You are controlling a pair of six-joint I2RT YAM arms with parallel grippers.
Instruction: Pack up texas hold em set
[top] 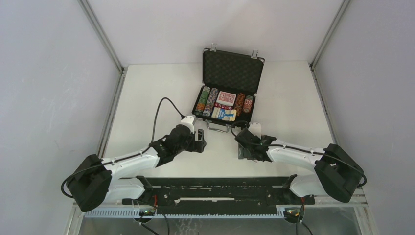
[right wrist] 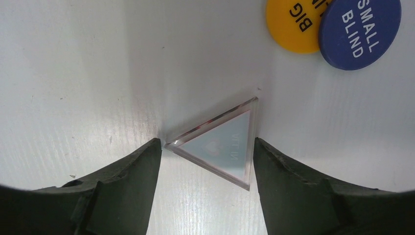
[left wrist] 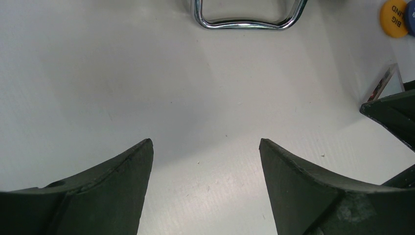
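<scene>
One black briefcase (top: 230,93), open at the far middle of the white table (top: 147,98), lid upright and lined with bumpy egg-crate foam (top: 232,71). Inside, four rows of striped, multicoloured chips (top: 206,101), two on each side. Between them, one stack of red-backed cards (top: 226,98) and one blue-and-white box (top: 224,114). Two silver latches (top: 213,48) on the lid's top edge, one curved chrome handle (left wrist: 244,22) at the near edge.

Outside the case, on the table near the handle: two round flat discs, one yellow button (right wrist: 293,24) marked BIG and one blue button (right wrist: 359,29) marked SMALL BLIND, overlapping the yellow. One clear triangle (right wrist: 223,143) with bevelled, mirror-bright edges, flat on the table between the two fingers of the right gripper (right wrist: 205,144). One tip against a corner, the other at the opposite edge; clamped or merely close, cannot tell.

As for the left gripper (left wrist: 205,147): released, two dark matte fingers spread above the table, grasping nothing.
</scene>
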